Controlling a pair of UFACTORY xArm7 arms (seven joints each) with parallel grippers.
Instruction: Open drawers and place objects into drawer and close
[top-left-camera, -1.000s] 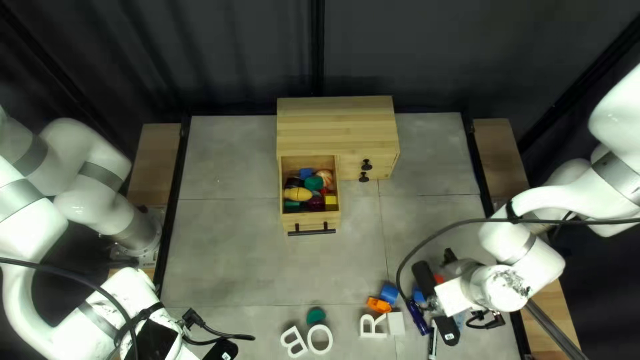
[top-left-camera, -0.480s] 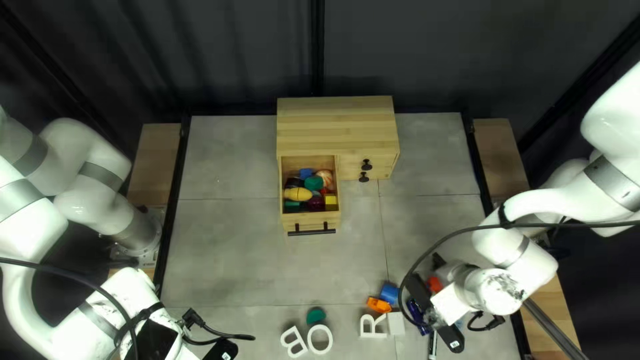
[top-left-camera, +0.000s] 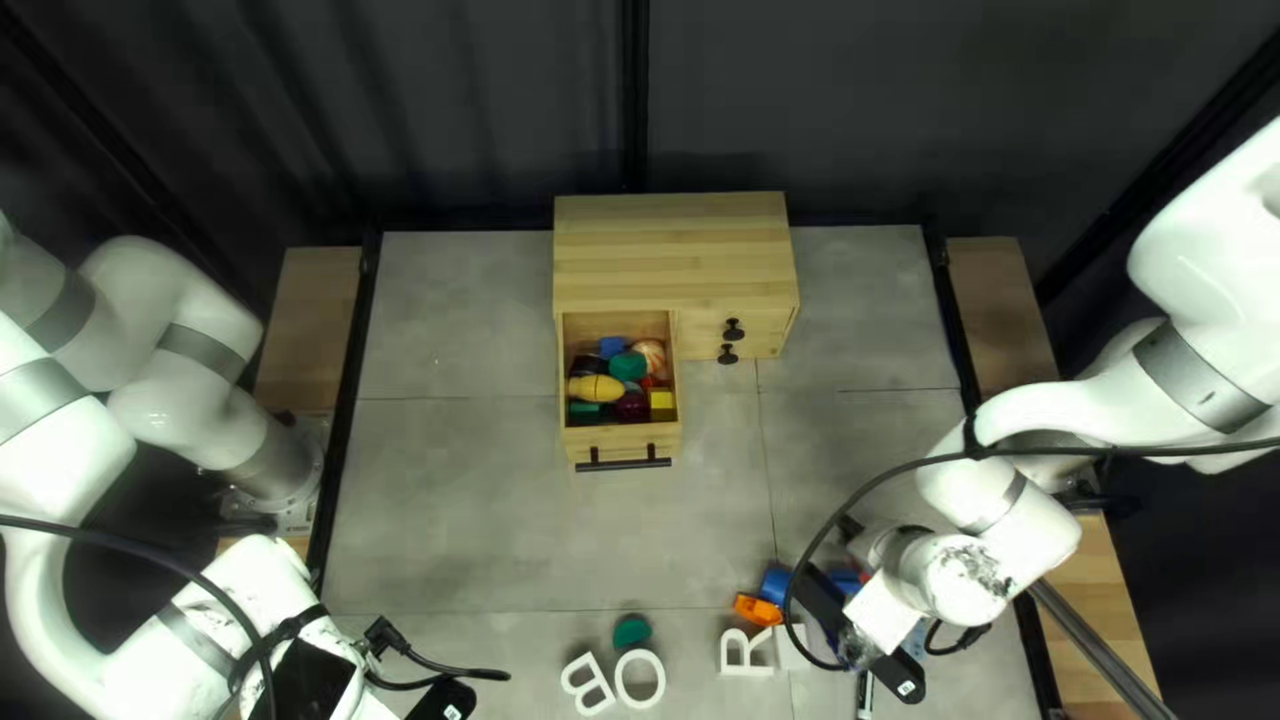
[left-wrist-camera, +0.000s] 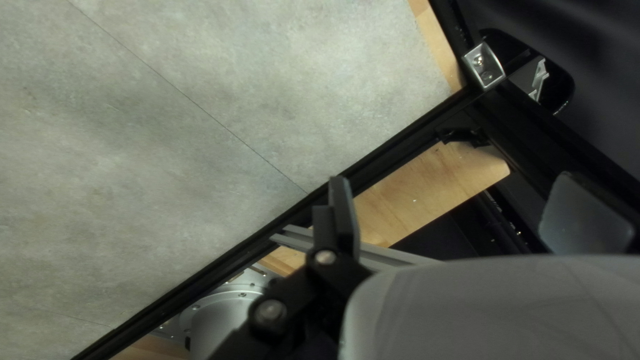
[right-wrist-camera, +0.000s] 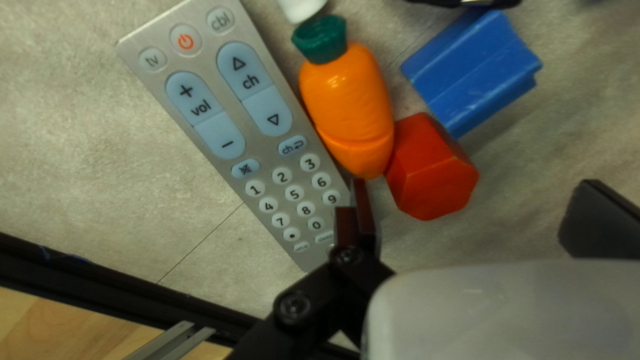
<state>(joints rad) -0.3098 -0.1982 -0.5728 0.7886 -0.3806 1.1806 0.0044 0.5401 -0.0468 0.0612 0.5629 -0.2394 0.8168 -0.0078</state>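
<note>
A pale wooden cabinet (top-left-camera: pixel 674 247) stands at the far side of the grey desk (top-left-camera: pixel 467 507), its left drawer (top-left-camera: pixel 620 440) pulled open by the side bearing a black bar handle (top-left-camera: pixel 623 464) and packed with small goods: a yellow oval piece (top-left-camera: pixel 595 388), a round green piece (top-left-camera: pixel 627 367), a yellow block (top-left-camera: pixel 662 399) and others wedged around them. Two black knobs mark the closed right-hand front of the cabinet. At the right of the top left view, the right claw (top-left-camera: pixel 864 646) is poised over a cluster of objects, its two fingers spread wide with nothing held between them. One finger overlaps a silver remote control (right-wrist-camera: pixel 220 120) in the right wrist view, near the tip of an orange carrot (right-wrist-camera: pixel 350 107) with a green top. The carrot lies alongside the remote, its lower end against a red six-sided block (right-wrist-camera: pixel 430 167), with a blue block (right-wrist-camera: pixel 473 70) just beyond the red one. Nearer the middle of the near edge are three white letters (top-left-camera: pixel 640 679), a white cube (top-left-camera: pixel 791 648), a green round piece (top-left-camera: pixel 631 631) and an orange piece (top-left-camera: pixel 758 610). The left claw (top-left-camera: pixel 443 699), low at the left, has its fingers well apart and grips nothing; its wrist view takes in grey desktop, a black rail (left-wrist-camera: pixel 393 150) and light wood (left-wrist-camera: pixel 427 183).
</note>
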